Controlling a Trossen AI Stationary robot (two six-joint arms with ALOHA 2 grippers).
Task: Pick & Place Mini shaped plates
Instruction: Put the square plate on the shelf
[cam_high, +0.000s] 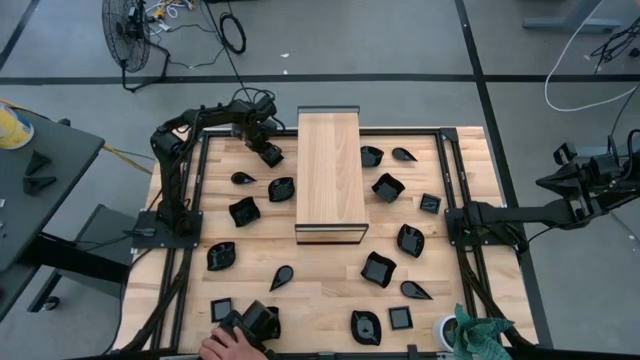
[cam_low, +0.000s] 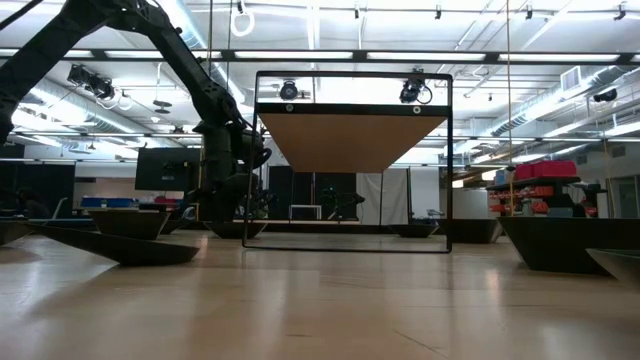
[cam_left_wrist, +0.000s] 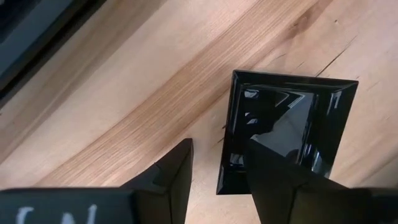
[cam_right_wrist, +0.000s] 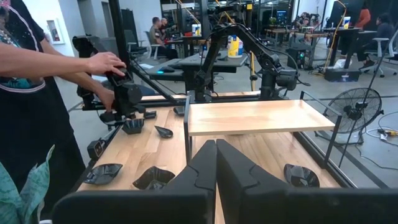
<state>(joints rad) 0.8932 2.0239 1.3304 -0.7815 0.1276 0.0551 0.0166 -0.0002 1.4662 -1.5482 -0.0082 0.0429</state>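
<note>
A small square plate (cam_left_wrist: 287, 134) lies flat on the table (cam_left_wrist: 124, 99), its near rim between the left gripper's (cam_left_wrist: 219, 168) fingers (cam_left_wrist: 177, 174), most of it beyond their tips.

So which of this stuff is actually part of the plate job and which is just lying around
Part of the job:
- black plates scattered over the table
- square plate, straddled by the left gripper

Just lying about:
- wooden board on its raised frame
- fan on the floor
- person's hand at the table edge
- right gripper, shut, parked off the table
</note>
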